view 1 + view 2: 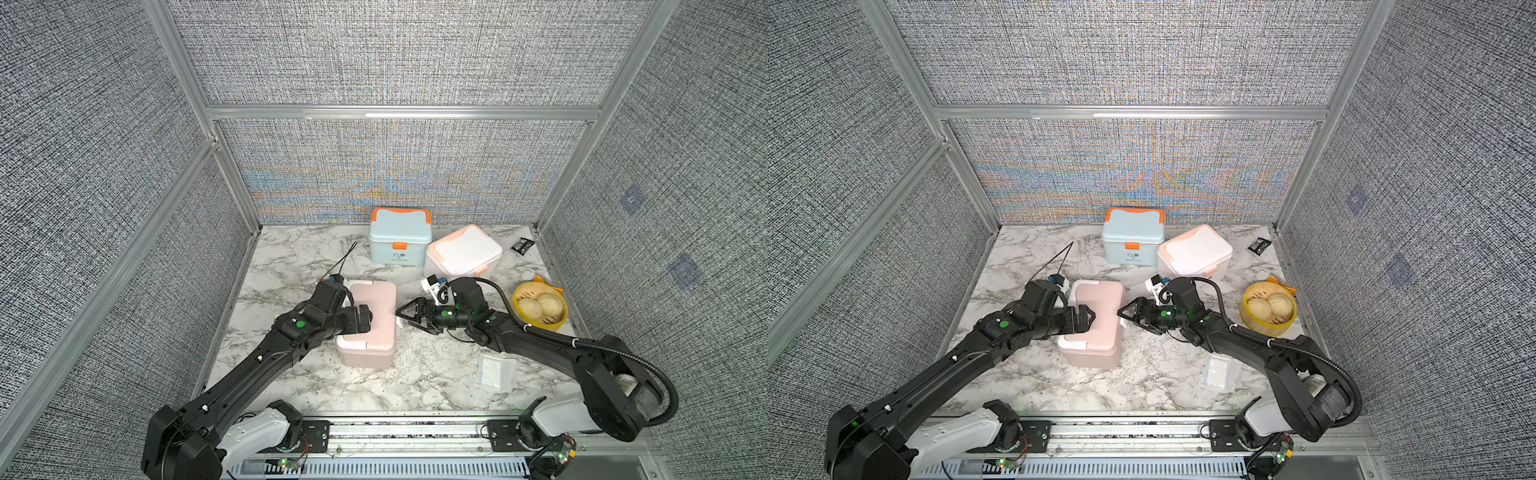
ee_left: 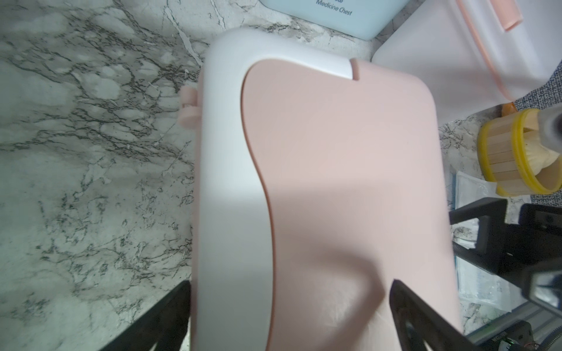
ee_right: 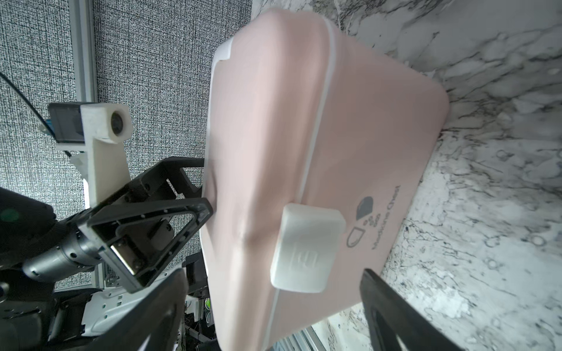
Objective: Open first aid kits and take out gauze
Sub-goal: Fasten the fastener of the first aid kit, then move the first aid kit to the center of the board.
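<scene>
The pink-and-white first aid kit (image 1: 368, 324) is sitting on the tabletop (image 1: 291, 257) a little toward nine o'clock of centre, lid down, and we are seeing both arms working around it. The left end effector (image 1: 1086, 318) is reaching over the lid from nine o'clock with its fingers spread wide, one at the white handle side and one on the pink top, clamped on nothing; we are judging that it is steadying the box so it does not slide. The right end effector (image 1: 409, 316) is pointing in from three o'clock, jaws apart, empty, just beside the front wall where the white latch (image 3: 307, 247) is sitting. The latch is looking flat against the seam, so we are taking the kit as not yet opened.

The box is showing rounded corners, smooth matte pink plastic, a thin white seam under the lid and a grey "Medicine Chest" print.

A gauze packet (image 1: 494, 372), a flat white pad in clear plastic, is lying near five o'clock. The pale blue-and-orange kit (image 1: 400, 237) and white-and-peach kit (image 1: 463, 251) are standing closed at twelve to one o'clock, the latter tilted.
</scene>
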Tool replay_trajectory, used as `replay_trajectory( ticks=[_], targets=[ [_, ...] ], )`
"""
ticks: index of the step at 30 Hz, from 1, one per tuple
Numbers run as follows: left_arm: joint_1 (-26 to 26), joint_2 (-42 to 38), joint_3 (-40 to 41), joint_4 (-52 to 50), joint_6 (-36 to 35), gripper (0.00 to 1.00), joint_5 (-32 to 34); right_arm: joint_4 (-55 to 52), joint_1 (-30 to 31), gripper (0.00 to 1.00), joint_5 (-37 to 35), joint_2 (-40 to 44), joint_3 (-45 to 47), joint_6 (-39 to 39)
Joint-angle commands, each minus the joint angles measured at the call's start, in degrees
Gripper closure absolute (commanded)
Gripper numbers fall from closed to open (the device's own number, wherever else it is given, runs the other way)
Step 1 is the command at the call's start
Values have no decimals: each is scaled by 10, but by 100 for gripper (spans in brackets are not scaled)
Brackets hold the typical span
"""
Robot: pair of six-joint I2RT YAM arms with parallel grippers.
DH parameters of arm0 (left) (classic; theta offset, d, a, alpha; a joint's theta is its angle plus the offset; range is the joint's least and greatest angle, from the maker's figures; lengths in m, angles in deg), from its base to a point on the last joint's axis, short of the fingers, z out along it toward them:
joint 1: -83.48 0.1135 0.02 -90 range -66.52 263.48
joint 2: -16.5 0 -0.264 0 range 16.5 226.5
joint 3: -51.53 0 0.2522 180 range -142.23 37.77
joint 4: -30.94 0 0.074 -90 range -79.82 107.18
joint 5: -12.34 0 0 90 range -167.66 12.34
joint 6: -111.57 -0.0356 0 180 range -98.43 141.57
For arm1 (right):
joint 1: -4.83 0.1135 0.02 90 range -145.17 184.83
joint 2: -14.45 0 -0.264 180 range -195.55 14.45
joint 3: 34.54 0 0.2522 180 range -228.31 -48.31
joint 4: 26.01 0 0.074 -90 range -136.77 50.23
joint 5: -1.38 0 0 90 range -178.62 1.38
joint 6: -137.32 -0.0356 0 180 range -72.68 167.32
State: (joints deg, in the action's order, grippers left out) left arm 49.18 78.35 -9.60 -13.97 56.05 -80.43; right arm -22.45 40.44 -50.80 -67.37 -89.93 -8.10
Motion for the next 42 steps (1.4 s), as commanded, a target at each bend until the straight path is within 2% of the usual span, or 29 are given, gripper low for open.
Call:
replay_trajectory(
  ticks=[1, 3, 7, 11, 19, 23, 27, 34, 39, 42],
  targets=[
    [0, 0, 0, 6, -4, 0, -5, 4, 3, 15, 13, -3, -9, 13],
    [0, 1, -1, 6, -4, 0, -6, 20, 7, 21, 19, -9, -13, 9],
    [0, 2, -1, 7, -5, 1, -6, 32, 15, 25, 21, -25, -20, 9],
    [0, 5, -2, 7, -3, 1, -8, 63, 19, 27, 30, -44, -21, -25],
    [0, 12, -4, 8, 1, 1, -13, 82, 23, 29, 31, -49, -26, -35],
    [0, 3, -8, -6, 2, 0, 12, 79, 22, 29, 29, -47, -23, -34],
    [6, -25, -23, -50, -5, 1, 64, 73, 26, 17, 30, -48, -18, -34],
    [30, -79, -30, -96, -2, 1, 79, 27, 46, 1, 6, -24, 6, -13],
    [31, -129, -50, -137, 1, 0, 84, 42, 96, 1, -8, -38, 0, -28],
    [31, -149, -64, -160, -2, 1, 92, 92, 122, 1, -21, -70, -16, -59]
  ],
)
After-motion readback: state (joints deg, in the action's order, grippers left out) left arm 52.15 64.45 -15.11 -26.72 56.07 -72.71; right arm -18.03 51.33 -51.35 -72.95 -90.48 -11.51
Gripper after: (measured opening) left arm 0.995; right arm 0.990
